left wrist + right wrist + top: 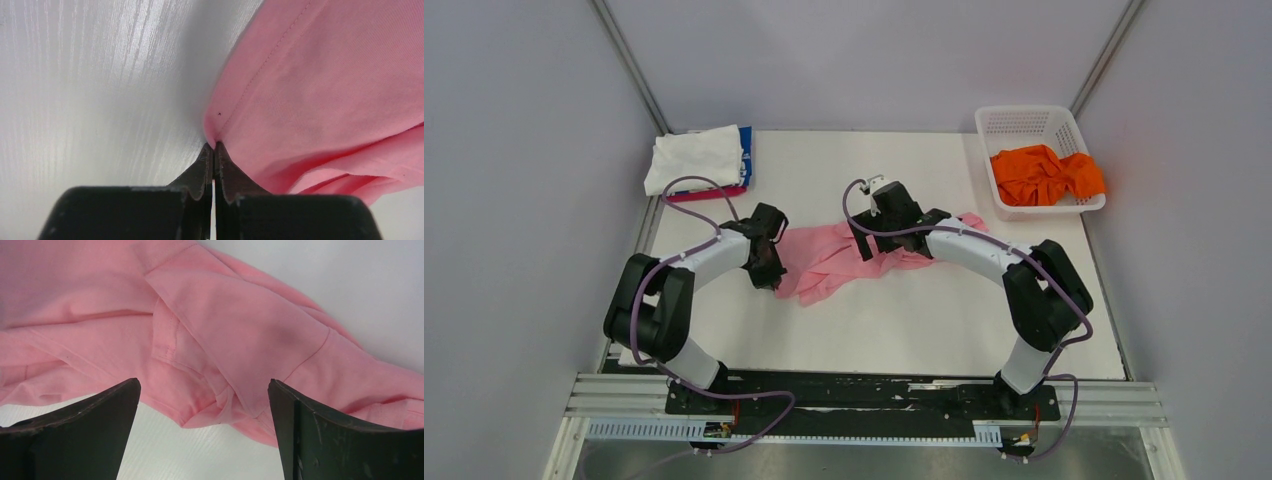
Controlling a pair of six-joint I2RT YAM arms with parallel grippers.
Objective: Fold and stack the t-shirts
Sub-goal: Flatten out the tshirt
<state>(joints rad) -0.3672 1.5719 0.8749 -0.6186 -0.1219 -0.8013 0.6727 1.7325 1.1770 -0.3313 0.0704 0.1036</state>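
Observation:
A light pink t-shirt [829, 258] lies crumpled in the middle of the table. My left gripper [773, 274] is at its left edge. In the left wrist view this gripper [214, 146] is shut, and a hemmed edge of the pink t-shirt [320, 90] puckers into its tips. My right gripper [867, 245] hovers over the shirt's middle. Its jaws [204, 382] stand wide open above a folded sleeve of the pink t-shirt [225, 325], holding nothing. An orange t-shirt [1044, 175] lies in the basket. A white t-shirt [694, 158] tops a pile with a blue one [746, 150] and a magenta one [709, 192].
The white lattice basket [1027, 120] stands at the back right corner. The folded pile sits at the back left corner. Grey walls close in the table on the left, back and right. Bare tabletop [924, 320] lies in front of the pink shirt.

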